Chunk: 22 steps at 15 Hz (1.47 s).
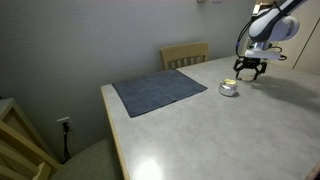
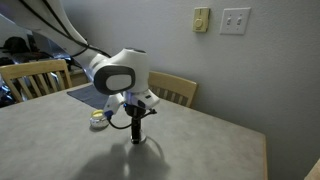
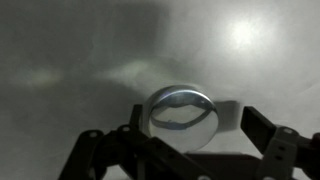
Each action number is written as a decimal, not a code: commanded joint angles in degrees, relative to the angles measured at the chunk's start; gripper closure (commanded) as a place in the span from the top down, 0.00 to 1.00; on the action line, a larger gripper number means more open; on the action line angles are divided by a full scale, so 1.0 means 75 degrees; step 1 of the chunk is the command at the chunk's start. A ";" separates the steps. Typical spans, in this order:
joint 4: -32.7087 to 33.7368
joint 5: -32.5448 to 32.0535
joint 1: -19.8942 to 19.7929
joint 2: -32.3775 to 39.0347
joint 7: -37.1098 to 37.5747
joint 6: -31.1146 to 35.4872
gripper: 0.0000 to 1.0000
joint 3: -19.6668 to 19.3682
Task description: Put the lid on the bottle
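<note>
The bottle (image 1: 228, 91) is a small squat silvery-clear jar on the pale table, right of the grey-blue mat (image 1: 160, 92). The shiny lid (image 1: 231, 82) lies right beside it. The bottle shows in an exterior view as a small pale shape, a little apart from the lid (image 2: 96, 114). My gripper (image 1: 250, 70) hangs fingers-down over the lid, close to the tabletop (image 2: 137, 136). In the wrist view a round shiny lid lies between my spread fingers (image 3: 200, 130), nearer the left one. The gripper is open and holds nothing.
A wooden chair (image 1: 185, 53) stands behind the table, with more chairs (image 2: 25, 78) (image 2: 176, 90) around it. A wall with light switches (image 2: 236, 20) is close behind. The table's edge (image 1: 112, 130) runs along the mat's side.
</note>
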 commanded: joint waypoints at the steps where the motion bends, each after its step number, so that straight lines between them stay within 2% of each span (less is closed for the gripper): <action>1: -0.0540 0.0180 -0.0070 -0.0337 -0.0155 0.0325 1.00 0.0032; 12: -0.0196 0.0476 -0.0491 -0.0053 -0.0867 0.0269 1.00 0.0281; 22: 0.0034 0.0487 -0.0443 0.0137 -0.0846 0.0118 1.00 0.0402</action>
